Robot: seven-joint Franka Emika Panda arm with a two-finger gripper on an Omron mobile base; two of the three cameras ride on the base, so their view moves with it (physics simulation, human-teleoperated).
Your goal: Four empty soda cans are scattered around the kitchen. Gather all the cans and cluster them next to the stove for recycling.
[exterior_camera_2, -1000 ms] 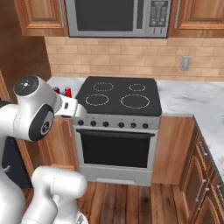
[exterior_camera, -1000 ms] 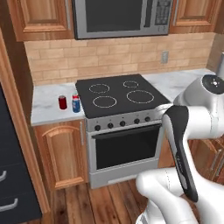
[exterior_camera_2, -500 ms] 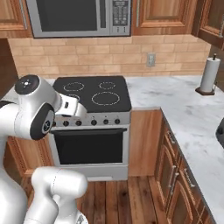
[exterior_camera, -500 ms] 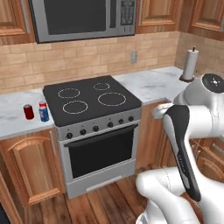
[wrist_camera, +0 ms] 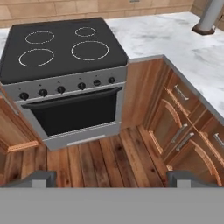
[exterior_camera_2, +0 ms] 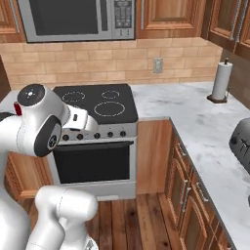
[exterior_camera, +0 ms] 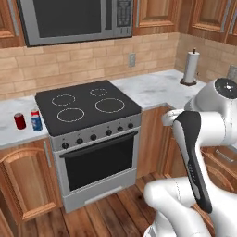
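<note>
Two small red soda cans and a blue soda can stand together on the white marble tabletop, at the left edge of the black glass stove. The views have swung right since a second ago: the base is leaving, likely for the remaining can. The end effector gapes wide, empty.

Three soda cans stand close together on the counter left of the stove.

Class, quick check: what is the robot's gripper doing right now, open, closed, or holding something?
Gripper: open, fingertips spread wide, holding nothing.
</note>
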